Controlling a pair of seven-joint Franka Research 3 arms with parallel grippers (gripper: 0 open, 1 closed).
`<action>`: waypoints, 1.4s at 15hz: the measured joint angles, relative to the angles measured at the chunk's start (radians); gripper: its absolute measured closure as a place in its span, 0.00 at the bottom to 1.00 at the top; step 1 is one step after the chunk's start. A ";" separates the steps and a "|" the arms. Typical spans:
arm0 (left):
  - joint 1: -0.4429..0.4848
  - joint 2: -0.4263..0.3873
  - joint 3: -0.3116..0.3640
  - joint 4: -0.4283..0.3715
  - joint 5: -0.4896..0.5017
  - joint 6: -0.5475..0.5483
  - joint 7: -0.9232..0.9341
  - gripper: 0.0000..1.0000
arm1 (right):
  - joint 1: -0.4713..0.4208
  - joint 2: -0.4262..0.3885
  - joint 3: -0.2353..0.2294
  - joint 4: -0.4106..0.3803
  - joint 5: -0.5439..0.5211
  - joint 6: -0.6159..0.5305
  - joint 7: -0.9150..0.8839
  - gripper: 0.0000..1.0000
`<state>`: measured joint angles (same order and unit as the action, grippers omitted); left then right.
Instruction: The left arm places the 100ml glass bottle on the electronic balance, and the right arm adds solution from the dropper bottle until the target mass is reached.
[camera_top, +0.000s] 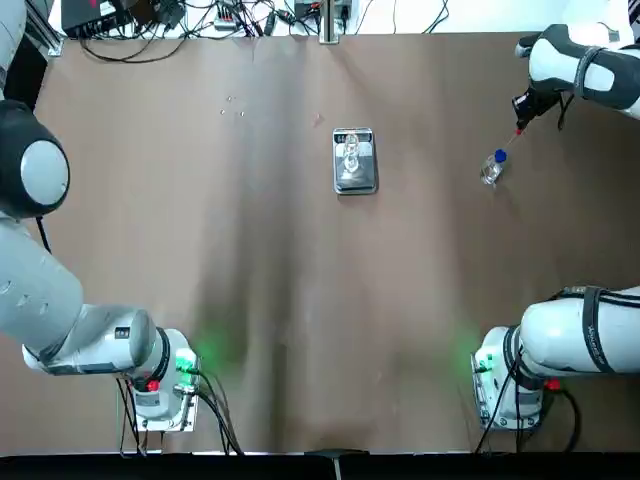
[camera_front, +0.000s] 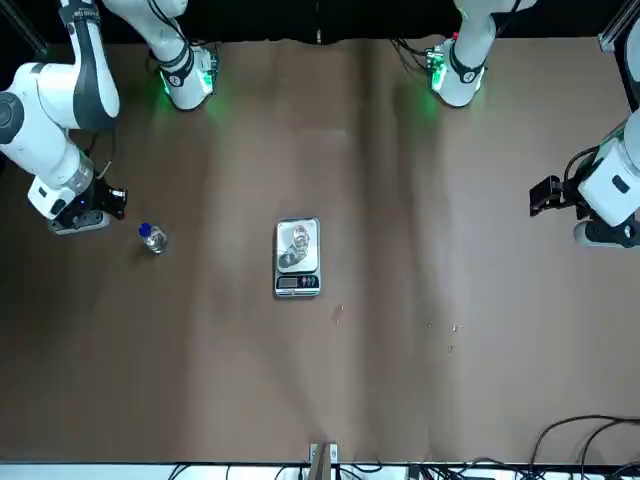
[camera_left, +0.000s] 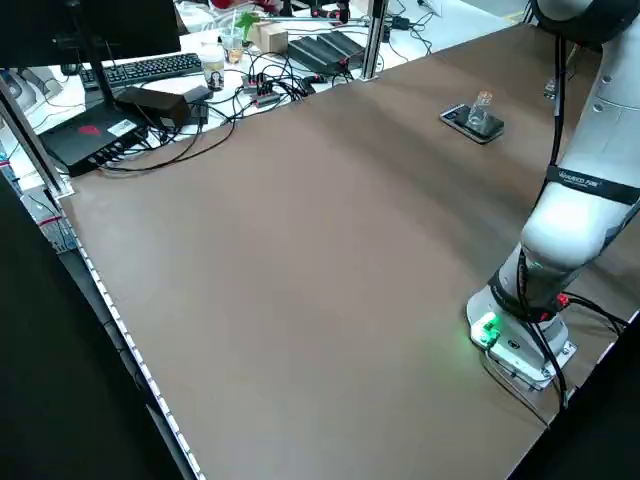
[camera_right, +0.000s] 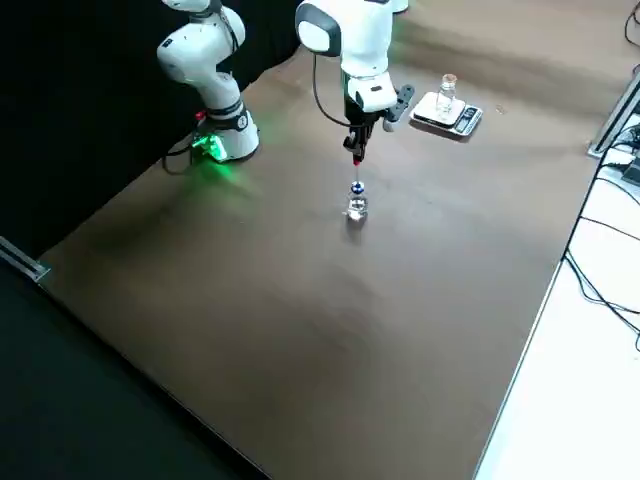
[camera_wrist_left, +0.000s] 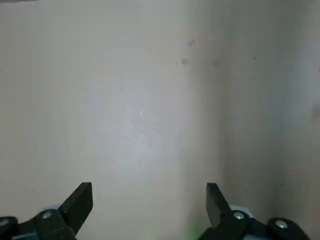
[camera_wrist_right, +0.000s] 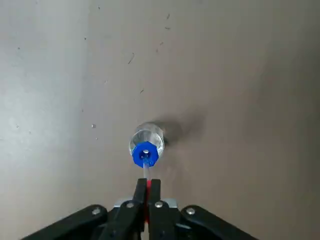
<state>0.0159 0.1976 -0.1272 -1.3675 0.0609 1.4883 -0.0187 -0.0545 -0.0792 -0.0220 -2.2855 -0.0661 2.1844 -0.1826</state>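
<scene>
The electronic balance (camera_top: 362, 182) (camera_front: 298, 284) lies at the table's middle, toward the far edge. The 100ml glass bottle (camera_top: 351, 155) (camera_front: 297, 240) (camera_right: 447, 90) stands upright on its pan. Well to the balance's right stands the dropper bottle (camera_top: 492, 170) (camera_right: 357, 205) (camera_wrist_right: 146, 142) with its blue collar. My right gripper (camera_top: 519, 118) (camera_right: 356, 150) (camera_wrist_right: 147, 187) is shut on the red bulb above it, and a thin glass tube runs from the bulb down into the collar. My left gripper (camera_wrist_left: 147, 192) (camera_front: 545, 195) hangs open over bare table at the far left, holding nothing.
Cables, a keyboard (camera_left: 150, 68) and black boxes lie beyond the table's far edge, beside a metal post (camera_top: 328, 20). The arm bases with green lights (camera_top: 182, 365) (camera_top: 490, 365) stand at the near corners. Brown table spreads around the balance.
</scene>
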 joint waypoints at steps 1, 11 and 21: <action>0.000 0.000 0.000 0.000 0.000 0.000 0.000 0.00 | 0.000 0.000 0.000 -0.003 0.000 0.007 0.000 0.96; 0.000 0.000 0.001 0.000 0.000 0.000 0.000 0.00 | 0.000 0.004 0.002 -0.015 0.000 0.034 -0.002 0.96; 0.000 0.000 0.001 0.000 0.000 0.000 0.000 0.00 | 0.003 0.036 0.007 -0.031 0.000 0.071 -0.004 0.96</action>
<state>0.0163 0.1976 -0.1262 -1.3678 0.0609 1.4883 -0.0188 -0.0519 -0.0436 -0.0151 -2.3162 -0.0661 2.2550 -0.1868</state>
